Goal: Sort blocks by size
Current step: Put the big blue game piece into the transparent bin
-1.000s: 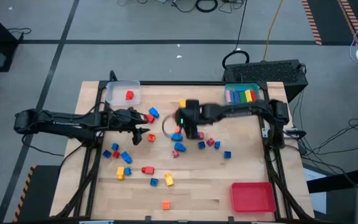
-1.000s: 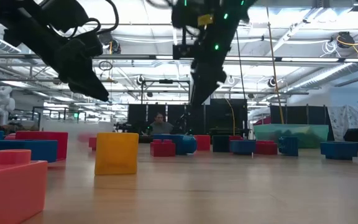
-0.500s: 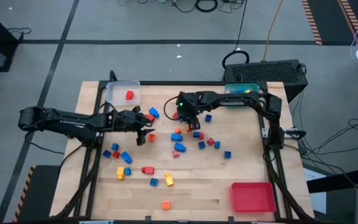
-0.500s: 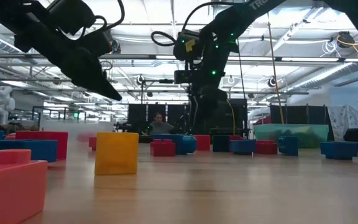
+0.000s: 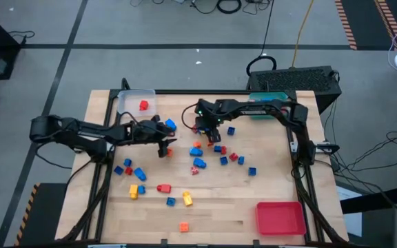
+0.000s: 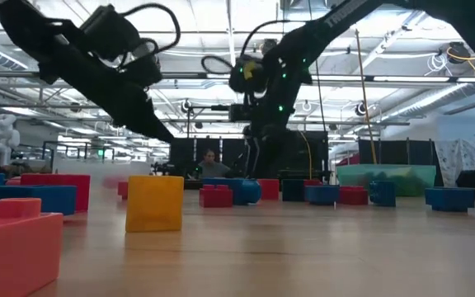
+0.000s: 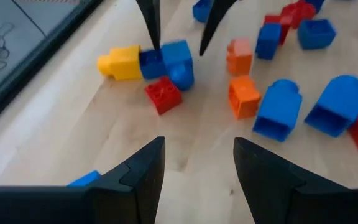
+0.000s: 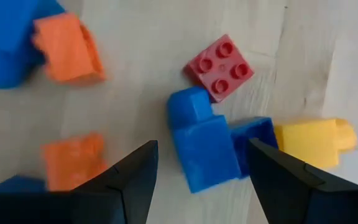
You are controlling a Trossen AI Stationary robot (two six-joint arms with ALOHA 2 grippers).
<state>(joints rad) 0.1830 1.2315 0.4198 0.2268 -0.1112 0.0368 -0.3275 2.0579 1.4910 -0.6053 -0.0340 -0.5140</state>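
Observation:
Small blocks in blue, red, orange and yellow lie scattered on the wooden table (image 5: 253, 200). My right gripper (image 8: 201, 163) is open and points steeply down over a cluster near the table's middle. Its fingers stand on either side of a blue block (image 8: 201, 146) without touching it. A red block (image 8: 219, 67) and a yellow one (image 8: 312, 143) lie beside that block. My left gripper (image 7: 197, 158) is open a little to the left, low over bare wood and slanting down toward the same cluster (image 7: 166, 59). The right gripper's fingertips (image 7: 154, 37) show at the far side of the left wrist view.
A clear tray (image 5: 136, 103) holding one red block (image 5: 143, 105) stands at the far left. A teal tray (image 5: 267, 103) at the far right is partly under the right arm, and a red tray (image 5: 280, 218) sits at the near right. Loose blocks (image 5: 135, 191) lie near the front.
My right gripper has swung toward the far edge and come down from high above the table to just over the block cluster, staying open. My left gripper has moved right toward the cluster and sunk a little, its fingers open as before.

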